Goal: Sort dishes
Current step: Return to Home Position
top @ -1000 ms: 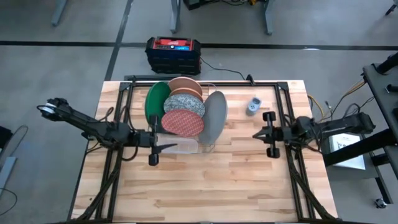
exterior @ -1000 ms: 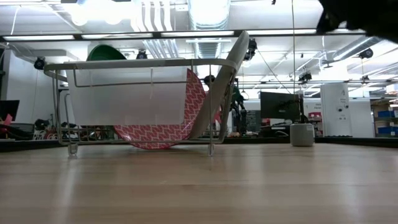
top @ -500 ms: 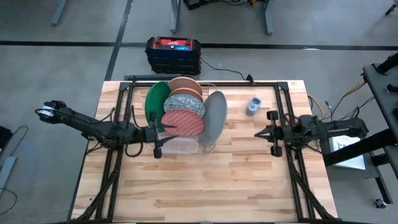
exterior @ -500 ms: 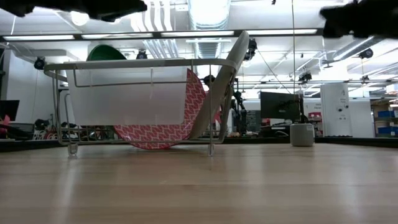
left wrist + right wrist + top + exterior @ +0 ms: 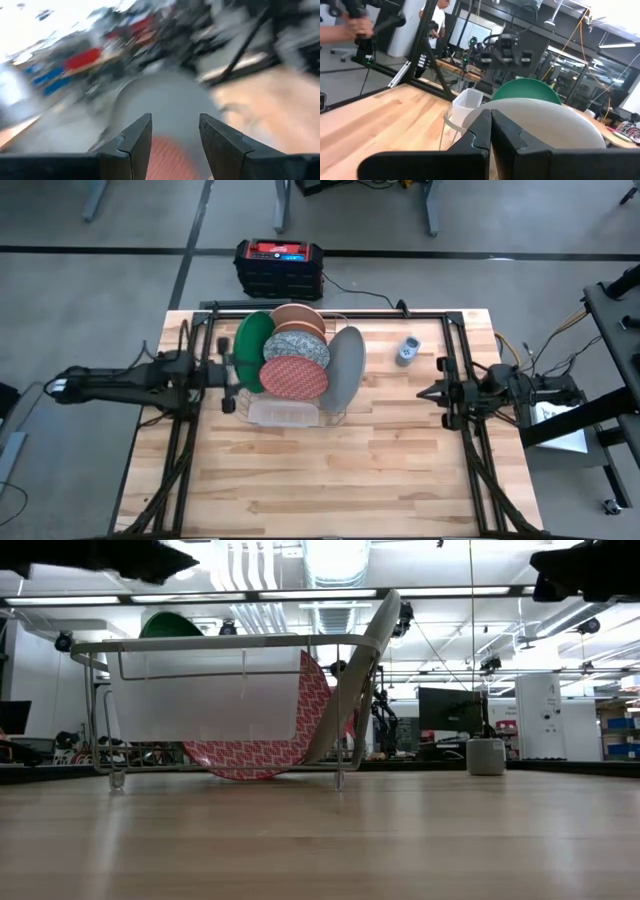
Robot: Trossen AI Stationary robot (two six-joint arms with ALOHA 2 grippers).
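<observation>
Dishes all stand on edge in the silver wire rack (image 5: 288,416): dark green round plate (image 5: 249,345), salmon-pink plate (image 5: 298,316), speckled white plate (image 5: 297,344), red patterned plate (image 5: 294,378), grey plate (image 5: 346,365). Left gripper (image 5: 229,384): just left of rack, fingers apart, empty. Right gripper (image 5: 424,392): well right of rack, fingers pressed together, empty.

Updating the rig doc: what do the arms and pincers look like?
Left arm and right arm: dark, slim jointed links, thin cables alongside. Left pincer and right pincer: black, angular two-finger wedges with stepped inner edges. No markings visible.
</observation>
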